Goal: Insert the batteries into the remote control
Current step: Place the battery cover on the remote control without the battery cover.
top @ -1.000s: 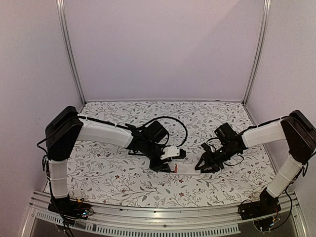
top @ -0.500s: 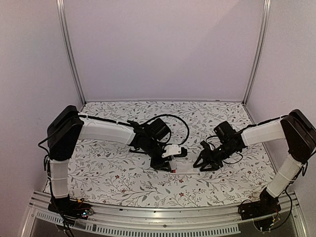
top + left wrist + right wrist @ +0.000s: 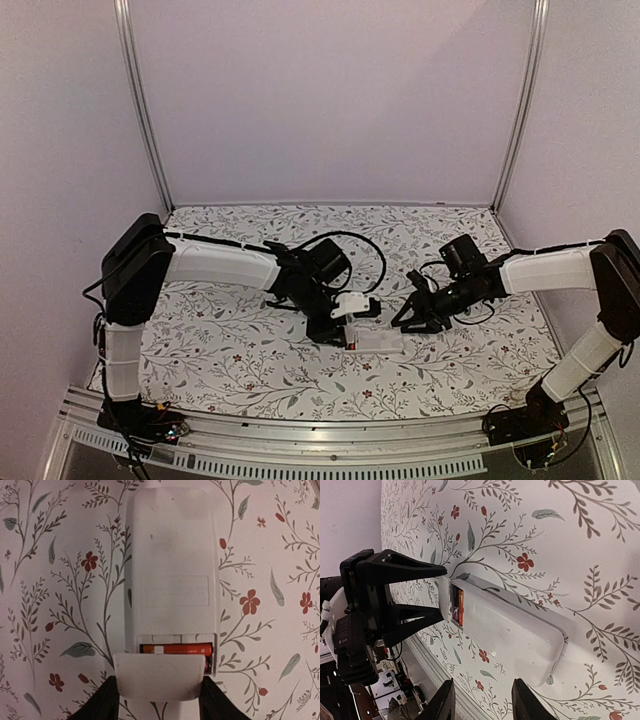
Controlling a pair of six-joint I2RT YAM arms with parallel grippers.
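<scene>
— One battery shows plainly: the orange battery [image 3: 175, 649] lies crosswise in the open bay at one end of the remote control [image 3: 172, 565], which rests white back up on the flowered table [image 3: 60, 555].
— Any second one?
— A dark bit [image 3: 208, 663] sits beside the orange one; I cannot tell what it is.
— And the left gripper [image 3: 159, 686]?
— Its fingers [image 3: 102, 702] press both sides of the white battery cover [image 3: 155, 675], held partly over that bay.
— The right gripper [image 3: 484, 692]?
— Jaws apart, nothing between them. It hangs near the remote's other end, not touching it.
</scene>
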